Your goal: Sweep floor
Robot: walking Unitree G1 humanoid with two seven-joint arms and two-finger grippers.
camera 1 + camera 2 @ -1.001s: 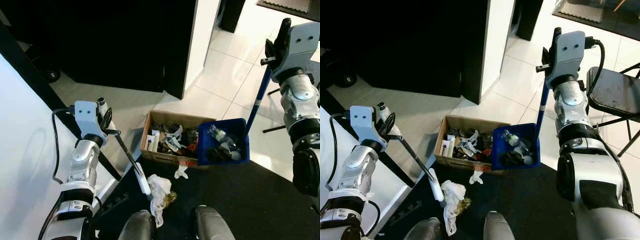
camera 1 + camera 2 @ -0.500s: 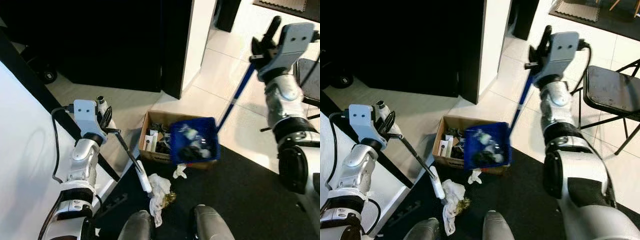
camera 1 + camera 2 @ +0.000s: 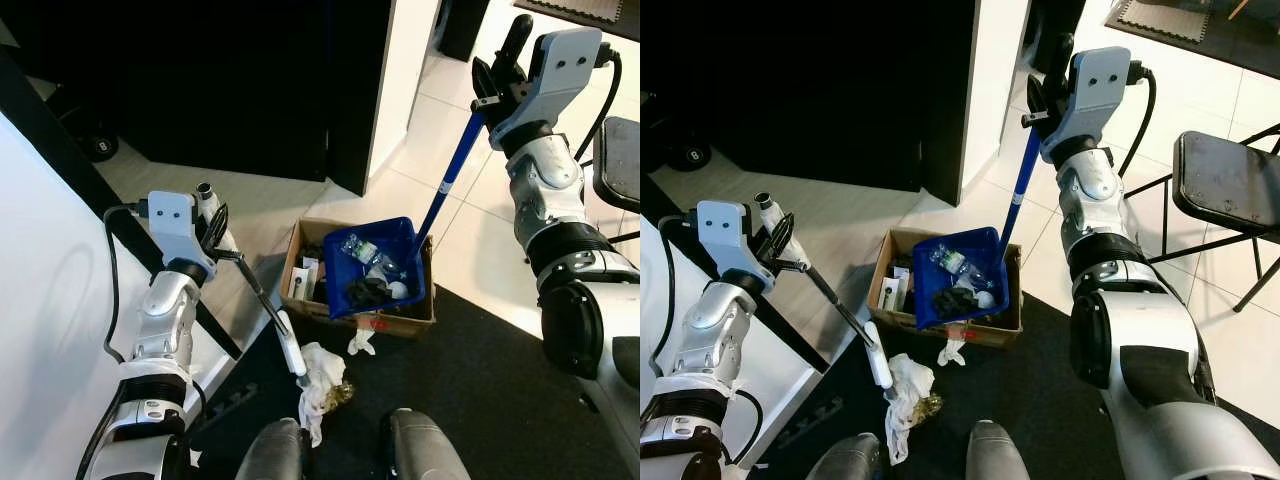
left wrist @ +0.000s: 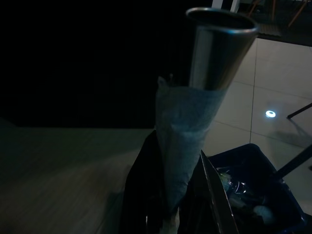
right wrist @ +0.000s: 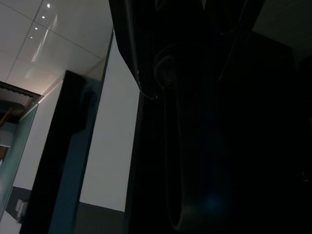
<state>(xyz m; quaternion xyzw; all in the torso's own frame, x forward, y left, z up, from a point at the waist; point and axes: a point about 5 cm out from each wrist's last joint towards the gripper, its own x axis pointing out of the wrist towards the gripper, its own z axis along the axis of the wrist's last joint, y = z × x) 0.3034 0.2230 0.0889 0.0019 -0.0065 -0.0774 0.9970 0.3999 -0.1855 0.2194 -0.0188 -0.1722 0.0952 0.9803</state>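
Nearest the camera, two grey robot feet on a dark carpet. Just ahead, one crumpled white rag with a bit of brownish litter at its edge. Against that heap, the white head of one small brush, black rod slanting up to the left pincer, fingers clamped on the handle, arm beside a white wall. Beyond, one open cardboard box of mixed rubbish on the carpet's edge, a white scrap lying against its front. Tilted over the box, one blue dustpan carrying a plastic bottle, dark bits and white scraps; long blue pole rising to the right pincer, closed round its top. Farther off, pale floor tiles, one dark chair, black doorway.
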